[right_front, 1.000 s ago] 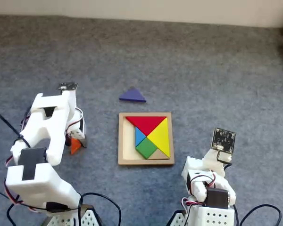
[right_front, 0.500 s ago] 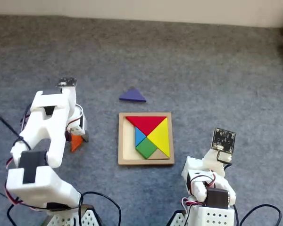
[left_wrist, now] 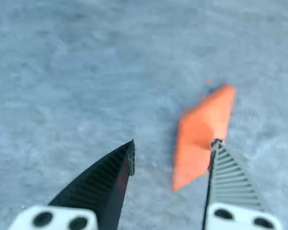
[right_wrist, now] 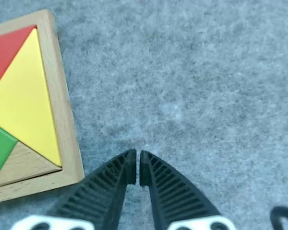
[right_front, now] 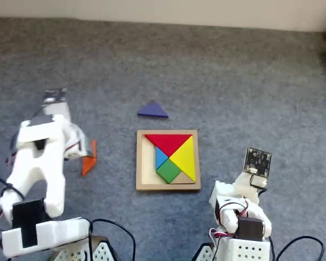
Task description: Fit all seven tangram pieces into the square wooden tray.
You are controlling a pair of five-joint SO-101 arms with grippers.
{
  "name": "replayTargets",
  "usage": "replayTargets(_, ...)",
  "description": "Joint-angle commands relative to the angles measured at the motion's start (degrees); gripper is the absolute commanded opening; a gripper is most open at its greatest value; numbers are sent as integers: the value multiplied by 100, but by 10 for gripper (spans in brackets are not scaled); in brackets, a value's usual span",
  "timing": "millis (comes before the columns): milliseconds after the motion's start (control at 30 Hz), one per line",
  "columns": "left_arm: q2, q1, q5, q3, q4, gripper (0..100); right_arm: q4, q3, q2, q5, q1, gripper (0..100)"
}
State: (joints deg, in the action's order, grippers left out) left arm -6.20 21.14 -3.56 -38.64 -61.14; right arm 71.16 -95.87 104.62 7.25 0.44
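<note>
While our left jaws stand apart over the orange parallelogram (left_wrist: pixel 201 129), which lies just beside one jaw's tip toward the desk's (right_front: pixel 233 70) middle, our right jaws sit together near the wooden tray (right_wrist: pixel 62 96). We see the red triangle (right_front: pixel 167 142), yellow triangle (right_front: pixel 186 160), blue triangle (right_front: pixel 161 157) and green square (right_front: pixel 167 172) inside it. The purple triangle (right_front: pixel 152 110) lies just beyond it, toward the far edge.
</note>
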Motion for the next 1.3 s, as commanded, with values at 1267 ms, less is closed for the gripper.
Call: replayTargets(1267,1174,-1596,325,1007,-220,117,48,-778,127,-35,-57,33)
